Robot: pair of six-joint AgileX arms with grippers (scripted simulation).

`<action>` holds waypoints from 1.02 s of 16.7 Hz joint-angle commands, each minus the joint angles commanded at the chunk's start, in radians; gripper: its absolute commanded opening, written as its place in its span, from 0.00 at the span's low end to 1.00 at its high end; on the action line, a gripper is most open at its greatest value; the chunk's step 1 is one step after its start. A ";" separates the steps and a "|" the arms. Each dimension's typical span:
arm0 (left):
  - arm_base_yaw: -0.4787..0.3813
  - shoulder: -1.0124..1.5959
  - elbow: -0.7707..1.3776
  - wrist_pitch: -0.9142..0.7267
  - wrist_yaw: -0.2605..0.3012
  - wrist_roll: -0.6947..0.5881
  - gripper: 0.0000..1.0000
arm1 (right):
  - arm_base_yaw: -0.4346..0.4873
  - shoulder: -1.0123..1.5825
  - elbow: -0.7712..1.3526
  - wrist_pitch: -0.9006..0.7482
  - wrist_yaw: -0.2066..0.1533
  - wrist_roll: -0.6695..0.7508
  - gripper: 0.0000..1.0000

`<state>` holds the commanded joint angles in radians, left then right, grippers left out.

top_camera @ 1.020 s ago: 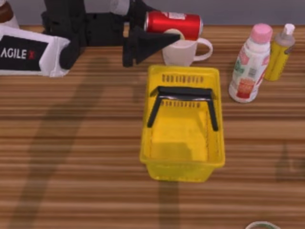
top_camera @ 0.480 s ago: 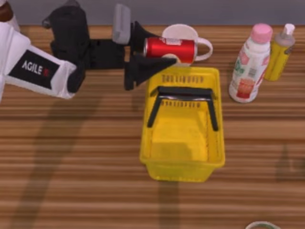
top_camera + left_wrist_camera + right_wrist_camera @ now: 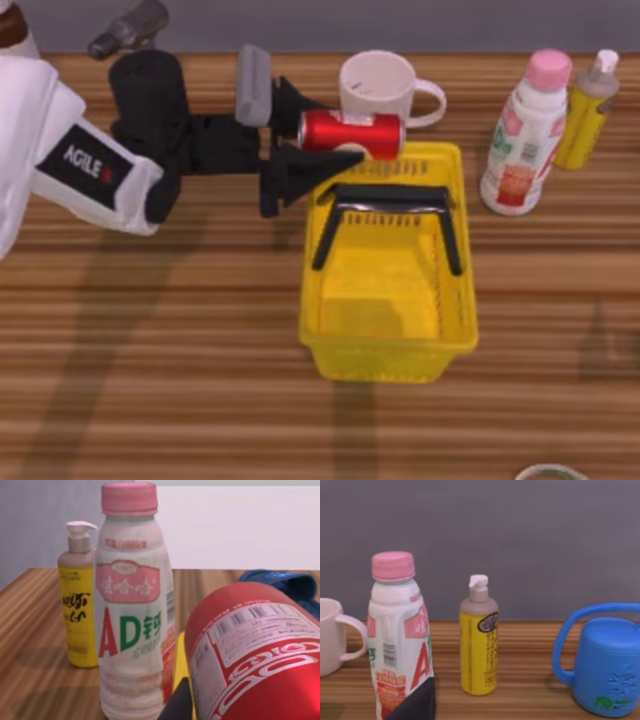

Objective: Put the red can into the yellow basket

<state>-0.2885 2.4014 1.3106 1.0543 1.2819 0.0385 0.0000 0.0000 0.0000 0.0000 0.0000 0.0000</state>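
The red can (image 3: 352, 134) lies on its side in the air, over the far rim of the yellow basket (image 3: 468, 300). My left gripper (image 3: 335, 132) is shut on the can, its black fingers (image 3: 300, 170) clamping it from both sides. In the left wrist view the can (image 3: 260, 655) fills the near right, with a strip of the basket (image 3: 179, 660) behind it. The basket stands open at the table's middle with its black handles (image 3: 385, 200) folded across the far half. My right arm is parked out of the top view.
A white mug (image 3: 380, 88) stands just behind the basket. A pink-capped white bottle (image 3: 525, 135) and a yellow pump bottle (image 3: 585, 110) stand at the far right. A blue watering can (image 3: 607, 660) shows in the right wrist view.
My left gripper has carried the can from above the mug towards the near side and lower, to the basket's far rim. The arm has swung with it.
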 joint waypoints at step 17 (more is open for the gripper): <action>0.000 0.000 0.000 0.000 0.000 0.000 1.00 | 0.000 0.000 0.000 0.000 0.000 0.000 1.00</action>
<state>-0.2885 2.4014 1.3106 1.0543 1.2819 0.0385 0.0000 0.0000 0.0000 0.0000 0.0000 0.0000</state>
